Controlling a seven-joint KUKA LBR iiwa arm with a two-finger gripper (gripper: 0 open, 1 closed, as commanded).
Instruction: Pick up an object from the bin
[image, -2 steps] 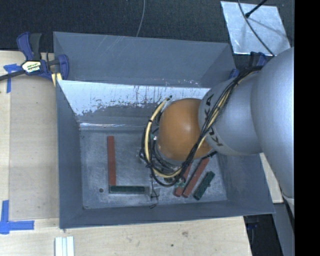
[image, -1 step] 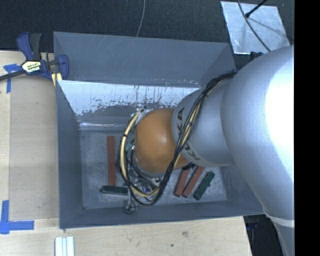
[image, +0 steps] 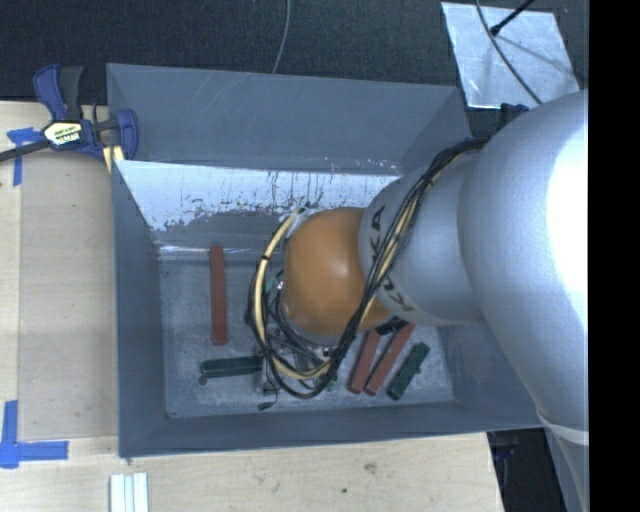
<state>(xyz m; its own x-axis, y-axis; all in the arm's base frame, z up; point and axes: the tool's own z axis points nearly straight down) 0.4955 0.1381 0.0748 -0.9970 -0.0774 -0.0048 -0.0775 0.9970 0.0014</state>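
My gripper (image: 268, 384) is low in the front middle of the bin, mostly hidden under the arm's orange cover and cables. A dark green stick (image: 228, 368) lies flat on the bin floor just left of it, and the stick's right end reaches the gripper. I cannot tell whether they touch. A red-brown stick (image: 217, 295) lies lengthwise further left and back. To the right of the gripper lie two red-brown sticks (image: 376, 360) side by side and another dark green stick (image: 408, 370).
The arm comes in from the right and covers the right and back part of the bin. Its orange cover and looped cables hang over the bin's middle. The bin's sloping walls close in on all sides.
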